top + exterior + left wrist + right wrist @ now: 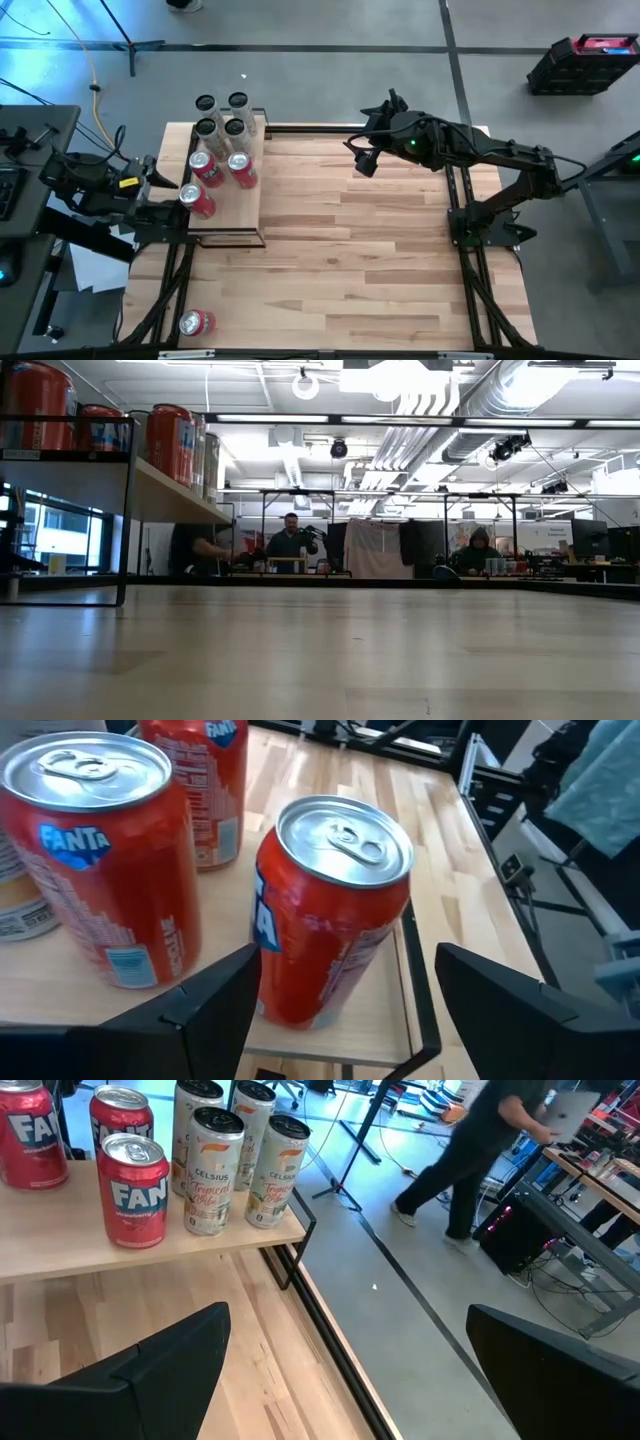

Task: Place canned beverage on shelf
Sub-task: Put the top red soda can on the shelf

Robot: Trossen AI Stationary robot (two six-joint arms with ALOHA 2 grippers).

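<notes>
Left claw point(172, 192), seen from above, sits at the shelf's point(250, 215) left edge with a red can point(197, 200) between your spread fingers; right claw point(362, 160) waits open over the table point(360, 270). Low view: cans stand on the shelf. Left wrist view: fingers flank the can point(330, 910) without touching, can upright on the shelf.

A narrow pale-wood shelf with a thin black frame point(243, 205) is seen at the left of the plank-striped wooden counter point(370, 260). Four pale cans with dark tops point(222, 115) are grouped at its upper end, with three red cans point(215, 175) below them. The left tool point(172, 196) is placed at the lowest red can point(198, 200), at the shelf's left edge. A fourth red can point(196, 323) is seen standing at the counter's lower left. The right tool point(363, 160) is held over the counter's upper middle.
</notes>
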